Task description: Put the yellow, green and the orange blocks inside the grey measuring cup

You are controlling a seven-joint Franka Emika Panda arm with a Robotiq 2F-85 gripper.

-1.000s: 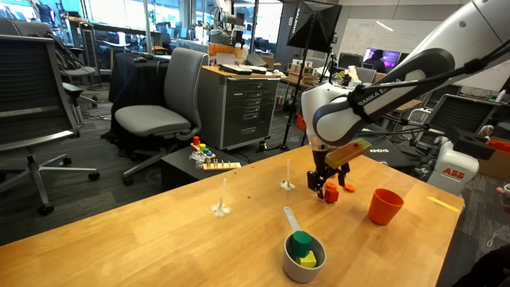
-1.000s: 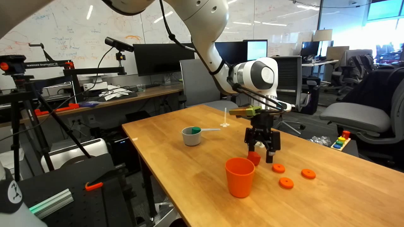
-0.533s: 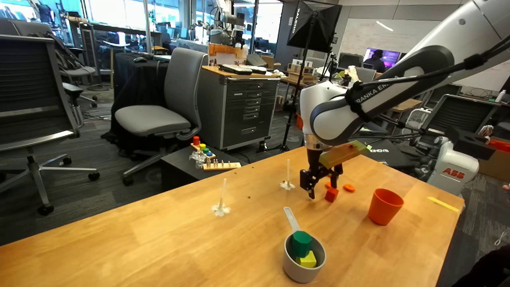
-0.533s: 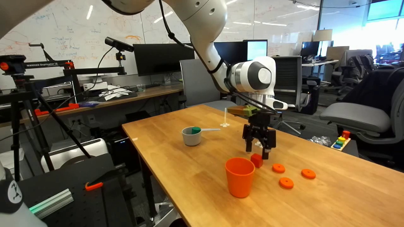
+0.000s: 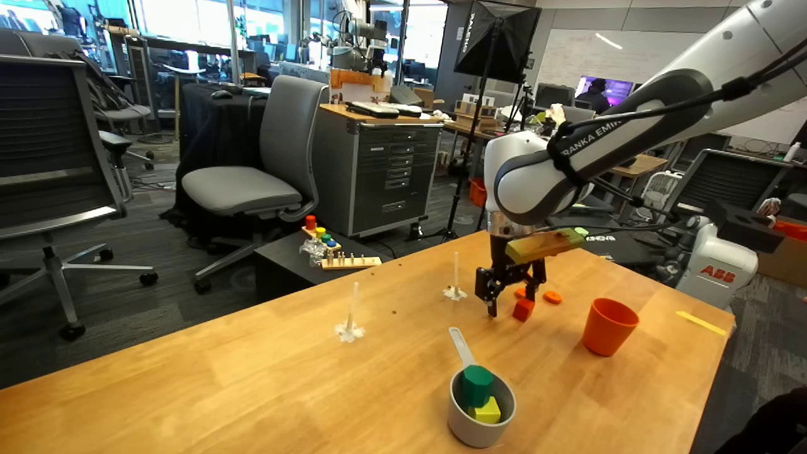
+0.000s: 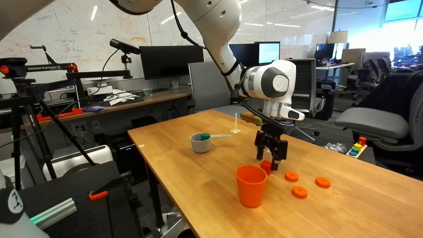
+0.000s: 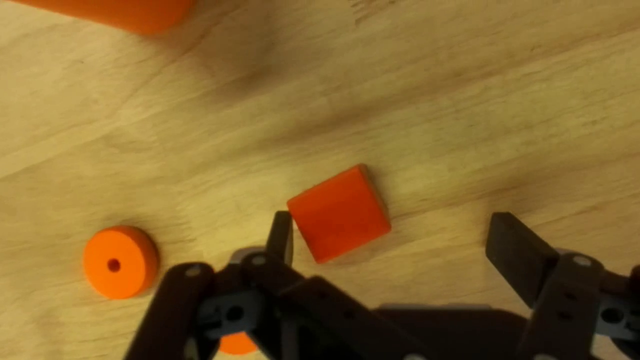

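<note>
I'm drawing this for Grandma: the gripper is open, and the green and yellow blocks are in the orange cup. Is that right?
Not quite: the green block and the yellow block are in the grey measuring cup, not the orange cup, as an exterior view shows. The gripper is open, as you said.

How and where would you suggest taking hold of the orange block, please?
I would come from straight above, closing the fingers on two opposite side faces of the orange block, since it looks cubic, with flat sides and an exposed top. In the wrist view it appears askew between the open fingers, nearer one, so a slight wrist turn and recentring would probably help.
</note>
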